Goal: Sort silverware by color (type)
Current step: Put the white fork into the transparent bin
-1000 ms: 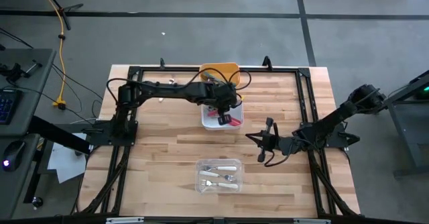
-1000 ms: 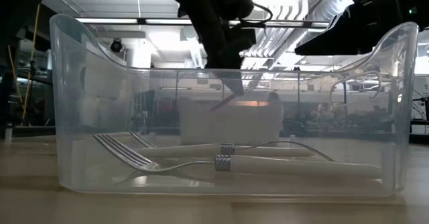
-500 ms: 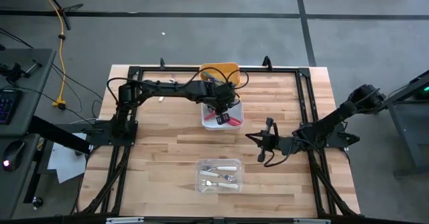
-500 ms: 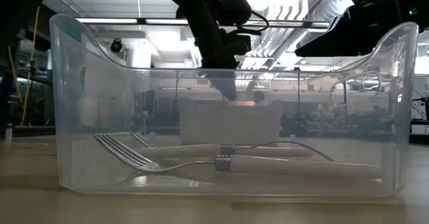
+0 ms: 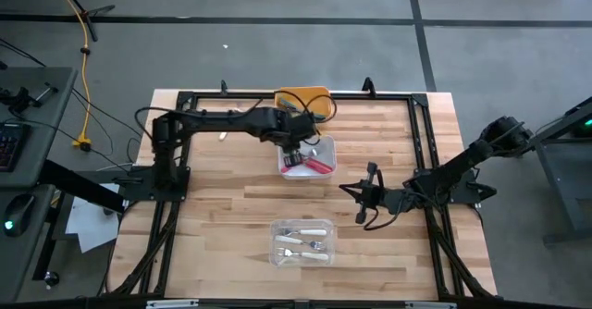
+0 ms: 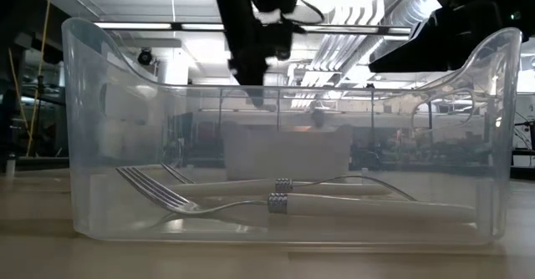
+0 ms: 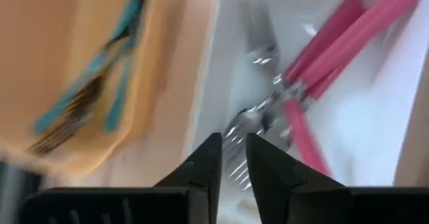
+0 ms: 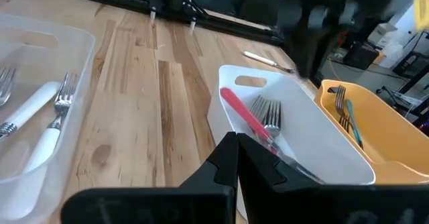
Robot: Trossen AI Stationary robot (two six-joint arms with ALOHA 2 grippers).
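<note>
My left gripper (image 5: 294, 150) hovers over the far left corner of the white bin (image 5: 326, 147), open by a narrow gap and holding nothing. In its wrist view the fingers (image 7: 211, 160) point down at pink-handled forks (image 7: 335, 43) lying flat in the white bin (image 7: 375, 117). Teal-handled forks (image 7: 114, 70) lie in the orange bin (image 5: 305, 96) just beyond. White-handled forks (image 5: 305, 235) rest in the clear bin (image 5: 275, 226) near the front edge. My right gripper (image 5: 359, 201) waits shut above the table, right of centre.
One white-handled fork (image 8: 268, 60) lies loose on the wood left of the white bin, also seen from above as the loose fork (image 5: 222, 135). A black frame (image 5: 185, 96) runs along the table's edges. Bare wood lies between the white bin and the clear bin (image 6: 100, 145).
My left gripper has risen and moved from over the white bin's right part toward the table's left and far edge. The pink-handled fork that hung slanted below it a second ago is out of its fingers, and pink forks lie uncovered in the bin.
</note>
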